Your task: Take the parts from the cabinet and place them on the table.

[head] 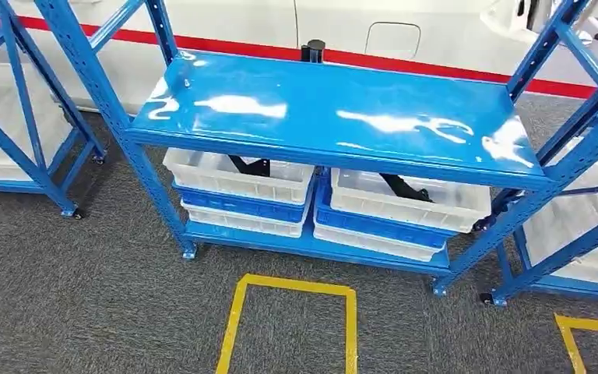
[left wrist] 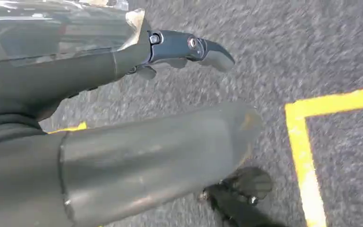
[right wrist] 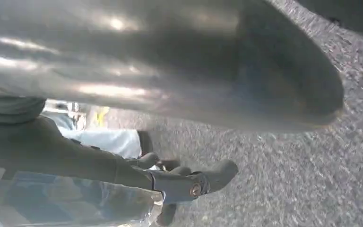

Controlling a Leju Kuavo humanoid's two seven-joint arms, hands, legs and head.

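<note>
No brand, label or writing can be read anywhere in these views. A blue metal shelf rack (head: 335,117) stands straight ahead on the grey carpet (head: 86,296), its glossy top shelf bare and catching white reflections. More blue racks stand at either side — one on the left (head: 23,117) and one on the right (head: 584,179) — each with pale white bins behind its braces. Behind the rack runs a white wall with a red stripe (head: 436,66), and a small dark post (head: 312,51) rises just past the shelf's back edge. Yellow tape (head: 292,312) marks a box on the carpet in front of the rack, and a second yellow corner (head: 584,331) lies to the right.

On the rack's lower shelf sit two stacks of crates, side by side. The left white crate (head: 237,175) rests on a blue crate (head: 241,204) and holds a black part (head: 251,165); the right white crate (head: 409,199) holds another black part (head: 405,187). The top shelf overhangs both crates and hides much of their insides.

The left hand (left wrist: 170,52) hangs over the carpet, holding nothing, its fingers (left wrist: 217,53) loosely extended and apart. The right hand (right wrist: 179,182) also hangs empty — its fingers (right wrist: 220,174) slightly curled but apart.
</note>
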